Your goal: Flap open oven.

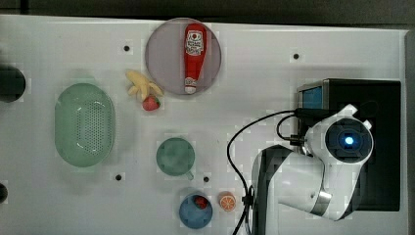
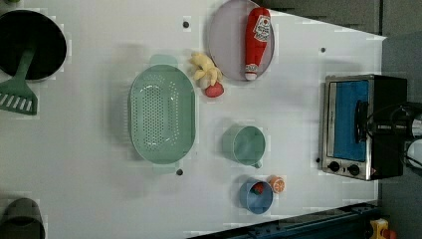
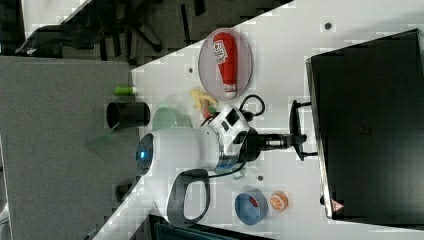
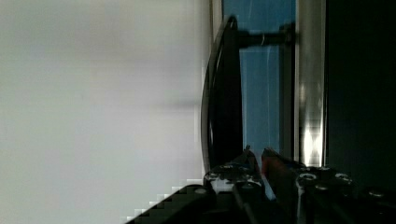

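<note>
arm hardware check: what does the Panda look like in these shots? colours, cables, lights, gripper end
The arm has glossy white rounded shells with black joint sections and a silver ring near one joint. A round black cap on it carries a glowing blue light. Black cables loop loosely off the wrist area. The gripper is black, on a dark, metallic wrist section.

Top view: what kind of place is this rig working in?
Likely a lab's mock kitchen bench: a white table with bolt holes, a toaster oven, toy food like the ketchup bottle on a plate, and a green colander.
</note>
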### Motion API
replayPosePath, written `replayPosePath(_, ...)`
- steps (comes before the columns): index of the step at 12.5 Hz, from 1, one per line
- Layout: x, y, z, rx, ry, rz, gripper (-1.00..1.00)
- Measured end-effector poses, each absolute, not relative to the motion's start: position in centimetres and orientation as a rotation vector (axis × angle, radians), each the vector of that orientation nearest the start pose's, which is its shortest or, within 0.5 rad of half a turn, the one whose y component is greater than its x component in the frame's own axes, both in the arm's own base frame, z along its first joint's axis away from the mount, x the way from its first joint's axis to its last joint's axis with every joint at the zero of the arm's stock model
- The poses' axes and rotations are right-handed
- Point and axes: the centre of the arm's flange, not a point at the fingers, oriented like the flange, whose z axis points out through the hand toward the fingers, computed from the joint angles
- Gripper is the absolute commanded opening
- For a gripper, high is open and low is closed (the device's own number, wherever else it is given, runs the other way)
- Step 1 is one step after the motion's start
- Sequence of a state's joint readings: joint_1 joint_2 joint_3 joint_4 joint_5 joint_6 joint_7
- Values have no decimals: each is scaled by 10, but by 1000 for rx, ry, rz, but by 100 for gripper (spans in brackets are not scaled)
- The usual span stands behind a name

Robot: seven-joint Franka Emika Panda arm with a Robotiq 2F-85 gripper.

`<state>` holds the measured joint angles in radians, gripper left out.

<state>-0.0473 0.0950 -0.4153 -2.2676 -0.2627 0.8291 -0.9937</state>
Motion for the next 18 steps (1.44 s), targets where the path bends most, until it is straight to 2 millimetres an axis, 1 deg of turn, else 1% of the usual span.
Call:
replayPosePath(3,477,-248,313,-3359,141,35,-65)
replayPosePath(6,477,-249,313,-3358,145,34,-65)
replayPosePath(10,480,-243,310,-3360,118,35,-65)
replayPosePath(11,482,-238,309,-3369,87,43,-65)
replayPosePath(13,485,-222,303,-3423,-24,81,-65)
replayPosePath(14,487,-210,299,-3442,-43,95,-65)
replayPosePath(16,491,-180,290,-3489,-61,114,-65)
replayPosePath(18,499,-144,272,-3540,-94,147,-65)
